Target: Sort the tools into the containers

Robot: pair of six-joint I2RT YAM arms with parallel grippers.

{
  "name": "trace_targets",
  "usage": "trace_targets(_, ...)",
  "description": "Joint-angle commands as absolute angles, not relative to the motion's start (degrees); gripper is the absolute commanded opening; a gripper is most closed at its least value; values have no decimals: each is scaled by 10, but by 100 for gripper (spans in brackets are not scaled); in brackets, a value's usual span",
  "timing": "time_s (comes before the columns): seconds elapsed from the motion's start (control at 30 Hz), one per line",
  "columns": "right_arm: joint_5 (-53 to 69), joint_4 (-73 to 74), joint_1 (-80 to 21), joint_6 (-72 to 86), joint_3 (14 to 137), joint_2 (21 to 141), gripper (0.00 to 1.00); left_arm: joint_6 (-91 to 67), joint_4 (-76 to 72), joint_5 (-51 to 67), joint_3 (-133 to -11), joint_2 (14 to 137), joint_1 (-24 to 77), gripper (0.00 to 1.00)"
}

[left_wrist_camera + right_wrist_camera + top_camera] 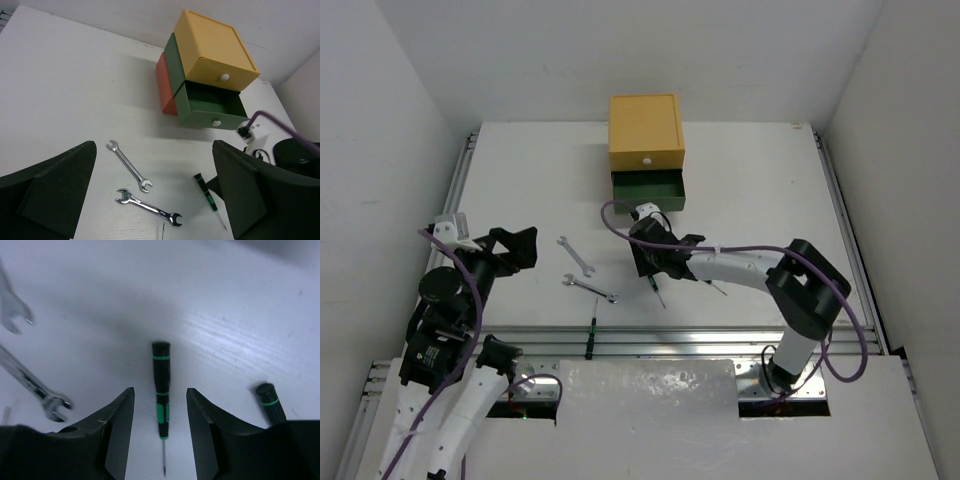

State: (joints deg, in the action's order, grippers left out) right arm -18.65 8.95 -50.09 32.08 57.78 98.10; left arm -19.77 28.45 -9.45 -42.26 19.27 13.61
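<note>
Green drawer [200, 119] is pulled out of the chest [645, 125] at 12 o'clock on the tabletop [760, 180]. Nothing is visible inside it. The yellow drawer [210, 72] above is pushed in. The red drawer [164, 85] at the bottom shows only its side; its front is hidden.

Step in hand (judged): picking up a first screwdriver.
- Right hand [160, 390] sits low over the screwdriver [161, 365] with its fingers spread either side of the handle, not touching it. Nothing is held.
- The screwdriver lies flat on the tabletop, at 6 o'clock from the open drawer.
- Left hand [518, 246] is at 9 o'clock, well above the tabletop, spread wide and empty.

Next move calls for:
- Come down the last bit, keeping the handle centred.
- Close across the thin handle. It looks round and slim, so it could roll or slip out.
- Lift and carry it toward 12 o'clock to the open drawer.

Count:
- Wrenches, 2: far wrench [576, 255] and near wrench [590, 288], at 9 o'clock from the right hand, near each other but apart.
- Screwdrivers, 3: one between the right fingers, a second screwdriver [270, 399] at 3 o'clock from it, and a third screwdriver [590, 335] at 7 o'clock by the rail [720, 343].
- Drawers, 3.
- No tool is seen in a drawer, so sorting looks barely begun.
</note>
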Motion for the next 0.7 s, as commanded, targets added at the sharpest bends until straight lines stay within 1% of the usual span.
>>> trace_targets(0.0, -164, 149, -498, 298, 602, 1016, 47, -195, 262, -100, -422, 186, 143, 100)
trace_targets(0.07, -158, 156, -499, 294, 606, 1037, 46, -196, 262, -101, -422, 187, 143, 100)
trace_targets(0.13, -143, 155, -499, 287, 611, 1053, 41, -196, 263, -102, -423, 187, 143, 100)
trace_targets(0.2, -136, 152, -499, 289, 610, 1076, 40, -196, 263, -103, -423, 189, 144, 100)
trace_targets(0.23, -131, 153, -499, 294, 607, 1082, 32, -196, 264, -104, -423, 188, 145, 100)
trace_targets(0.3, -126, 143, -499, 301, 598, 1087, 27, -197, 265, -106, -423, 189, 146, 100)
trace_targets(0.33, -120, 137, -499, 306, 585, 1085, 21, -197, 265, -106, -423, 187, 146, 100)
trace_targets(0.37, -118, 133, -499, 308, 580, 1085, 5, -197, 265, -106, -423, 187, 147, 100)
trace_targets(0.4, -117, 133, -500, 313, 577, 1078, 0, -197, 265, -106, -423, 187, 148, 100)
trace_targets(0.47, -105, 119, -506, 312, 560, 1058, 0, -197, 265, -107, -424, 188, 148, 100)
trace_targets(0.53, -78, 113, -512, 304, 551, 1011, 0, -198, 265, -108, -424, 187, 149, 100)
trace_targets(0.57, -21, 107, -512, 298, 547, 989, 0, -198, 265, -110, -424, 185, 149, 100)
trace_targets(0.6, 5, 85, -512, 274, 541, 964, 0, -199, 266, -112, -424, 184, 149, 100)
trace_targets(0.63, 43, 69, -512, 255, 529, 910, 0, -199, 266, -112, -424, 183, 149, 100)
trace_targets(0.67, 98, 42, -512, 229, 525, 885, 0, -200, 266, -114, -424, 181, 149, 100)
